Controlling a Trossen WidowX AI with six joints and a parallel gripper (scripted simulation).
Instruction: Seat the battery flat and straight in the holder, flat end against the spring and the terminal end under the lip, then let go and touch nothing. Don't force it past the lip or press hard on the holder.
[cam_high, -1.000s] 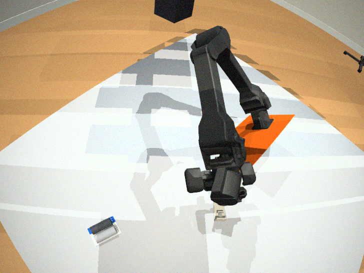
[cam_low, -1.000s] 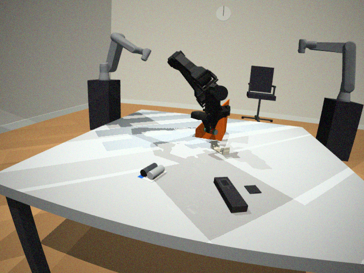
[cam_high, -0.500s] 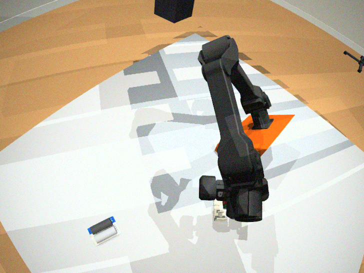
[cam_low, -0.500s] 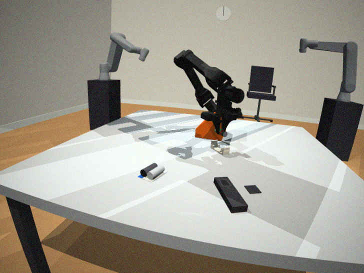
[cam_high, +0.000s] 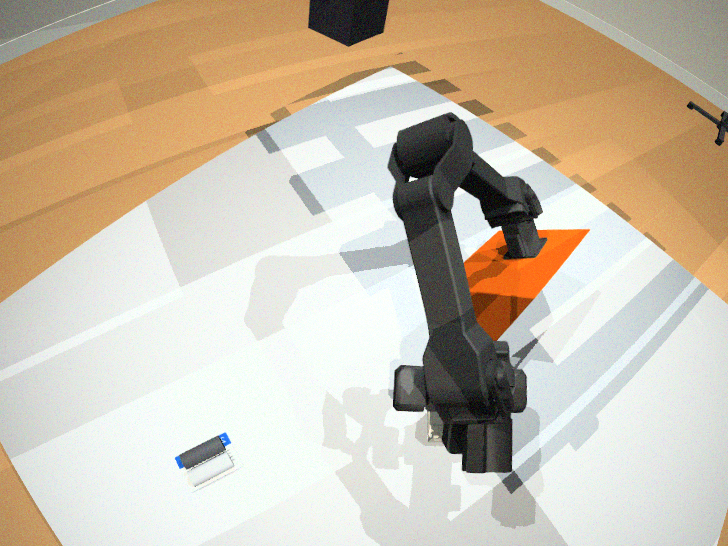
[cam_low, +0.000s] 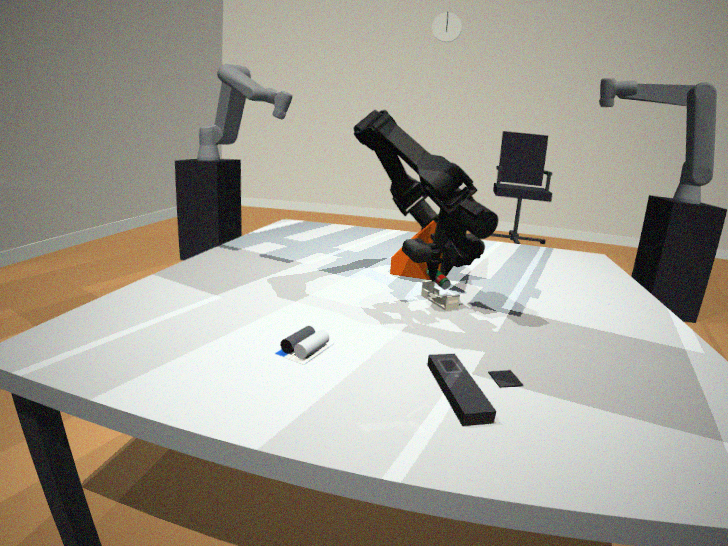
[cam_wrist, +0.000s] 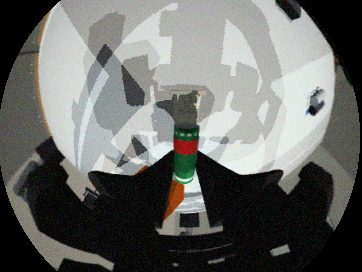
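The battery (cam_low: 442, 280) (cam_wrist: 186, 162) is green with a red band. My gripper (cam_wrist: 184, 153) is shut on it. In the exterior view the battery slopes down toward the front right, just over the cream holder (cam_low: 451, 302) (cam_high: 433, 436). In the wrist view the holder (cam_wrist: 187, 111) is in line beyond the battery's far end, with its near part hidden behind the battery. The battery looks tilted and not lying in the holder; whether it touches the holder cannot be told. In the top view the arm hides the fingers, the battery and most of the holder.
An orange wedge (cam_high: 543, 258) (cam_low: 406, 265) stands behind the holder, under the arm's base. A dark cylinder (cam_high: 201, 452) (cam_low: 298, 339) and a light cylinder (cam_high: 210, 469) (cam_low: 312, 344) lie side by side. A black remote-like block (cam_low: 462, 392) and a small dark plate (cam_low: 505, 378) lie nearer the front edge.
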